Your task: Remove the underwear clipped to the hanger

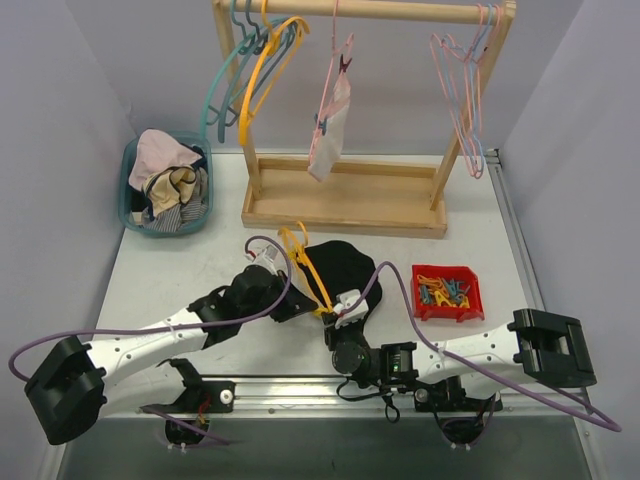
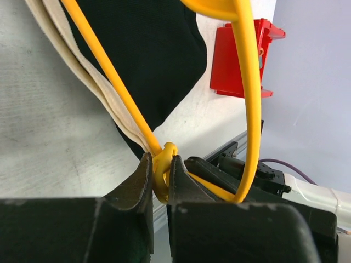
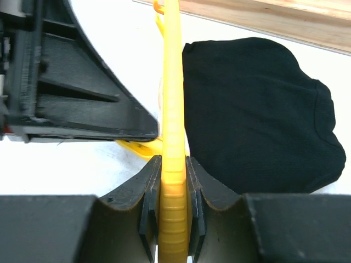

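Note:
A yellow hanger (image 1: 303, 262) is held low over the table by my right gripper. The black underwear (image 1: 343, 264) lies beside it; in the left wrist view its black cloth (image 2: 148, 55) and pale waistband (image 2: 82, 71) run along the hanger's bar (image 2: 112, 71). A yellow clip shows there. My left gripper (image 2: 160, 164) is shut on the yellow clip (image 2: 163, 174). My right gripper (image 3: 173, 161) is shut on the hanger's flat yellow bar (image 3: 173, 109), with the black underwear (image 3: 258, 115) to its right. The pale pink-white underwear (image 1: 330, 125) hangs clipped on the rack.
A wooden rack (image 1: 345, 200) stands at the back with teal and yellow hangers (image 1: 255, 70) on the left and pink ones (image 1: 462, 90) on the right. A blue basket of clothes (image 1: 165, 185) is at the back left. A red bin of clips (image 1: 447, 290) sits on the right.

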Robot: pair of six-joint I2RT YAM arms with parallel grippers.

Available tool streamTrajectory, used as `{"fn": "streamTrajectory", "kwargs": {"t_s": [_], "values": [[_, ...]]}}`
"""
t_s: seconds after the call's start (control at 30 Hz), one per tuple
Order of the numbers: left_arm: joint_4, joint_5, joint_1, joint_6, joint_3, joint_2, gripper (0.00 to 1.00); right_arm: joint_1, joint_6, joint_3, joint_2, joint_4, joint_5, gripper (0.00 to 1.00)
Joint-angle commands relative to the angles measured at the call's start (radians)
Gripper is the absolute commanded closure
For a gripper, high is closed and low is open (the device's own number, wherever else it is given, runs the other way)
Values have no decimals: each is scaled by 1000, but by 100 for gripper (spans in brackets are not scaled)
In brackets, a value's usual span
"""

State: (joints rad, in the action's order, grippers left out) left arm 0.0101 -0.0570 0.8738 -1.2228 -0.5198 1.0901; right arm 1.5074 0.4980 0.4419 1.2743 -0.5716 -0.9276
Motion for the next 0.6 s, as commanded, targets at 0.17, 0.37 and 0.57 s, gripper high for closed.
{"fn": "streamTrajectory", "kwargs": {"t_s": [0.17, 0.37, 0.57], "values": [[22, 49, -18, -41, 96, -234, 97, -1, 62, 6, -35, 22, -85, 100], [-111, 65, -27, 11, 69, -285, 96, -13, 63, -23, -125, 33, -82, 100], [-195, 129, -27, 97, 63, -300, 33, -18, 28, -12, -214, 71, -53, 100]]}}
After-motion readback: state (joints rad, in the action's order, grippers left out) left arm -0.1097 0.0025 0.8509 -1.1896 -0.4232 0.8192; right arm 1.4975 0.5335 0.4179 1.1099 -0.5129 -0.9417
